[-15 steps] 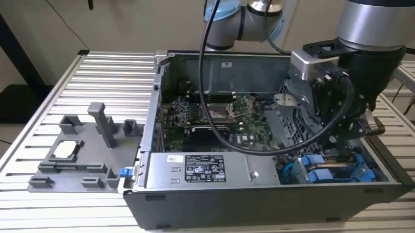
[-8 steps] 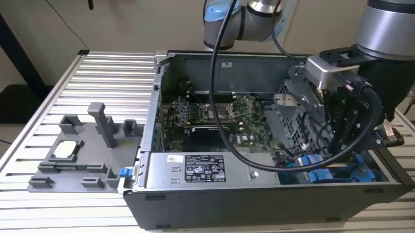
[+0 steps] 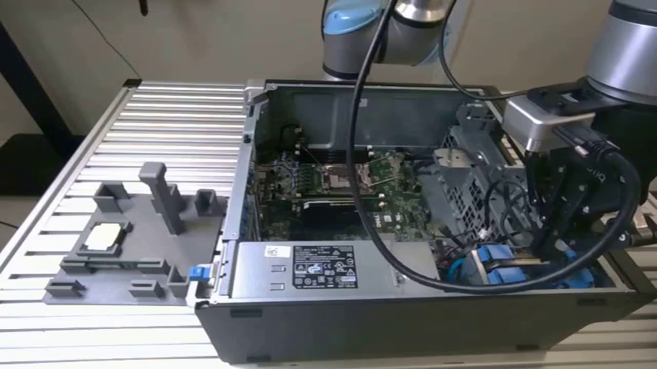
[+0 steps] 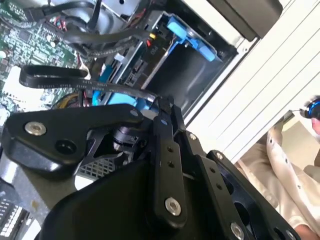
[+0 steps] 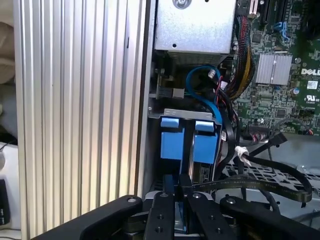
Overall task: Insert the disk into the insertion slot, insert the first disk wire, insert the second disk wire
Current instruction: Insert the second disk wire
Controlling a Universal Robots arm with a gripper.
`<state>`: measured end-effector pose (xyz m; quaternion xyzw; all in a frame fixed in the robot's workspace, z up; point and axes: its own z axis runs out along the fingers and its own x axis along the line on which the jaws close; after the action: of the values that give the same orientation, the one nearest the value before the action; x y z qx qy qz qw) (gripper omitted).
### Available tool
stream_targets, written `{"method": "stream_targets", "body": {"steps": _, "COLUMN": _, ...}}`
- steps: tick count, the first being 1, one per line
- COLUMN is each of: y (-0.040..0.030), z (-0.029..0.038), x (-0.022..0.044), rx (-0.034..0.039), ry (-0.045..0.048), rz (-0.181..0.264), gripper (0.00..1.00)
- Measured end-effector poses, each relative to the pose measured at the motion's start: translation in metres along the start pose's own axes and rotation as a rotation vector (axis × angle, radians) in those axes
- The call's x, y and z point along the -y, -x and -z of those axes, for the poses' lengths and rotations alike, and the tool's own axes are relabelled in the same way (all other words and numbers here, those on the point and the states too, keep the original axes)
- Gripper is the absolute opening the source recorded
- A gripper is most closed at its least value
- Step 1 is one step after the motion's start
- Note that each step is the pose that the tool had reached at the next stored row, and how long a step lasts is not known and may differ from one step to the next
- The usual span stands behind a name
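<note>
Now disk [image 5: 204, 150] seated in slot [image 5: 187, 116], just beyond fingers [image 5: 170, 187].

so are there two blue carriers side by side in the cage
Yes, the first wrist view shows two blue carriers side by side in the cage.

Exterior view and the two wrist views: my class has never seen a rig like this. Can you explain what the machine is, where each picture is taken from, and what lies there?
The machine is a robot arm with a black gripper at its end. The exterior view comes from a camera standing off the arm. Both wrist views come from cameras riding near the arm's wrist. On a ribbed metal table lies an open computer case, its green circuit board showing, beside a grey plastic fixture. The gripper is nearest to two blue drive carriers sitting side by side in a grey metal cage. Whether it holds anything, I cannot tell.
</note>
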<state>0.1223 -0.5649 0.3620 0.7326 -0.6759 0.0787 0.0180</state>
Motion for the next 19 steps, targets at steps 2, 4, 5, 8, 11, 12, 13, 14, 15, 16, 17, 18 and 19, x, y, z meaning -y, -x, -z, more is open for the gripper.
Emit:
{"method": "stream_targets", "body": {"steps": 2, "y": -0.0001, "z": 0.0001, "x": 0.0000, "rx": 0.0078, "ry": -0.0004, "rz": -0.001, "gripper": 0.16}}
{"method": "stream_targets", "body": {"steps": 4, "y": 0.0000, "z": 0.0000, "x": 0.0001, "rx": 0.0342, "ry": -0.0017, "rz": -0.010, "gripper": 0.16}}
{"method": "stream_targets", "body": {"steps": 5, "y": 0.0000, "z": 0.0000, "x": 0.0001, "rx": 0.0480, "ry": -0.0021, "rz": -0.016, "gripper": 0.16}}
{"method": "stream_targets", "body": {"steps": 8, "y": 0.0000, "z": -0.0001, "x": 0.0001, "rx": 0.0837, "ry": -0.0027, "rz": -0.036, "gripper": 0.16}}
{"method": "stream_targets", "body": {"steps": 11, "y": -0.0001, "z": -0.0001, "x": 0.0000, "rx": 0.1138, "ry": -0.0028, "rz": -0.057, "gripper": 0.16}}
{"method": "stream_targets", "body": {"steps": 12, "y": 0.0000, "z": -0.0001, "x": 0.0001, "rx": 0.1236, "ry": -0.0029, "rz": -0.064, "gripper": 0.16}}
{"method": "stream_targets", "body": {"steps": 13, "y": 0.0000, "z": -0.0001, "x": 0.0001, "rx": 0.1343, "ry": -0.0028, "rz": -0.072, "gripper": 0.16}}
{"method": "stream_targets", "body": {"steps": 14, "y": 0.0000, "z": -0.0002, "x": 0.0001, "rx": 0.1444, "ry": -0.0029, "rz": -0.079, "gripper": 0.16}}
{"method": "stream_targets", "body": {"steps": 15, "y": 0.0000, "z": -0.0001, "x": 0.0001, "rx": 0.1545, "ry": -0.0029, "rz": -0.086, "gripper": 0.16}}
{"method": "stream_targets", "body": {"steps": 16, "y": 0.0000, "z": -0.0002, "x": 0.0001, "rx": 0.1662, "ry": -0.0031, "rz": -0.091, "gripper": 0.16}}
{"method": "stream_targets", "body": {"steps": 17, "y": -0.0001, "z": -0.0002, "x": 0.0001, "rx": 0.1753, "ry": -0.0029, "rz": -0.094, "gripper": 0.16}}
{"method": "stream_targets", "body": {"steps": 18, "y": -0.0003, "z": -0.0002, "x": 0.0003, "rx": 0.1797, "ry": 0.0011, "rz": -0.094, "gripper": 0.16}}
{"method": "stream_targets", "body": {"steps": 19, "y": -0.0006, "z": -0.0003, "x": 0.0008, "rx": 0.1818, "ry": 0.0095, "rz": -0.094, "gripper": 0.16}}
